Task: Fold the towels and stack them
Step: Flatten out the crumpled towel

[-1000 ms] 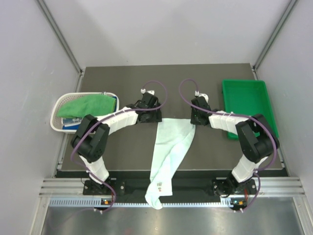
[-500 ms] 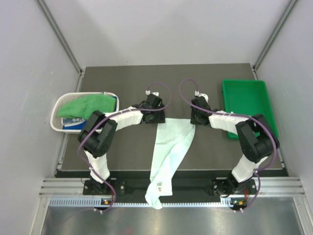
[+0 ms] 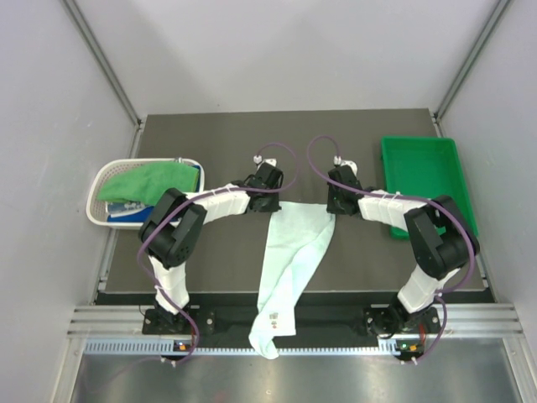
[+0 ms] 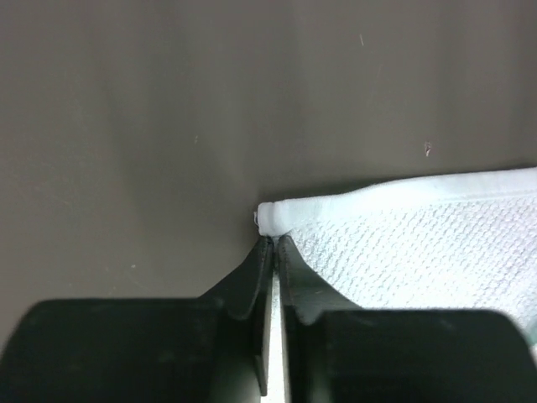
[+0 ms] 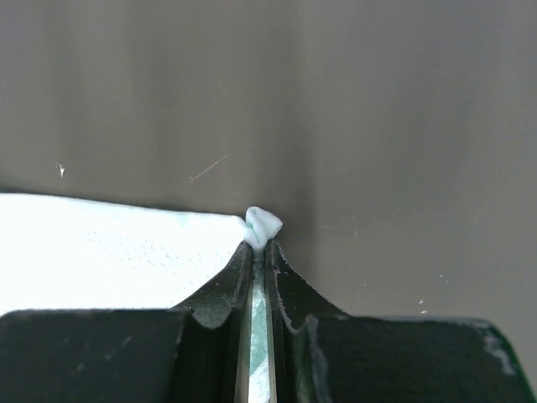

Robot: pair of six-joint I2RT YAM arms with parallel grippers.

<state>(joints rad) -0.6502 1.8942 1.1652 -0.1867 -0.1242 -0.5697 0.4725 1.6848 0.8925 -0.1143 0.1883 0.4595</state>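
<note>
Your left hand (image 4: 275, 240) is pinched shut on one corner of the pale mint towel (image 4: 419, 235). The cloth spreads out to that hand's right. Your right hand (image 5: 260, 245) is pinched shut on the other corner, and a little bit pokes out past its fingertips. The towel lies on the tabletop (image 3: 210, 143) between both hands and hangs over the near edge.
</note>
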